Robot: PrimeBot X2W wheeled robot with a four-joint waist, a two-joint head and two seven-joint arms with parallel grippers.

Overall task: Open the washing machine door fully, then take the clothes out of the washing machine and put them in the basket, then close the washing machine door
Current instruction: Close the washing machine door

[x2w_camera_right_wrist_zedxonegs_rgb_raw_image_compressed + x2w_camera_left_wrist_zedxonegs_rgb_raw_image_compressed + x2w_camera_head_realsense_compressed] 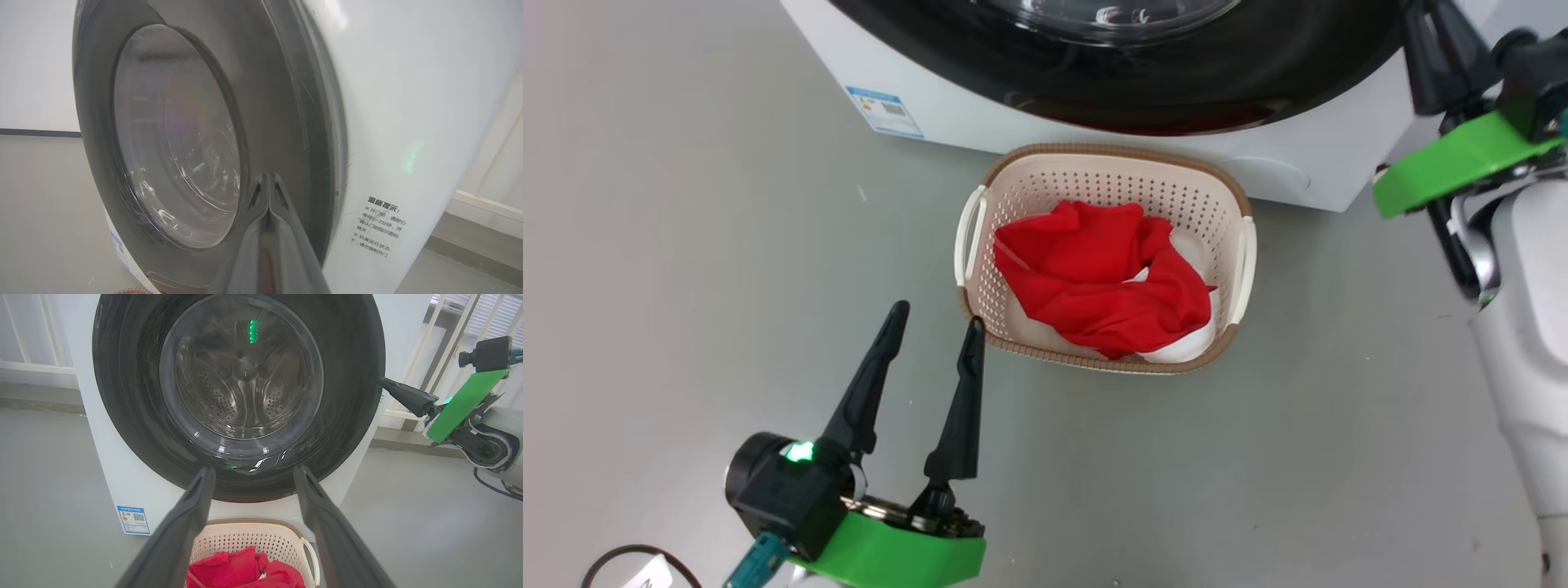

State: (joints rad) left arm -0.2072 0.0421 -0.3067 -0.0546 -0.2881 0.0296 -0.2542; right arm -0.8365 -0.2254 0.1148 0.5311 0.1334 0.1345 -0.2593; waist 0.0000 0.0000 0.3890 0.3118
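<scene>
Head view: the washing machine door (1176,90) sits at 12 o'clock, its glossy black rim lying flat against the front of the washing machine (947,122). In the left wrist view the steel drum shows through the glass bowl. The basket (1094,181) stands on the grey floor (686,286) just in front of the machine, directly below the door. The clothes (1103,278) lie inside it: red fabric on top, white showing beneath at 5 o'clock.

Left claw (938,317): at 8 o'clock of the basket, fingers spread wide, nothing between them. The nearer fingertip is close to the basket's near left corner; contact not resolvable.

Right claw (267,179): fingers pressed together, holding nothing. In the left wrist view its tip meets the door rim at 3 o'clock; contact cannot be confirmed.

A blue label (884,110) is at 7 o'clock of the door. A printed warning sticker (378,226) is on the machine's front panel.
</scene>
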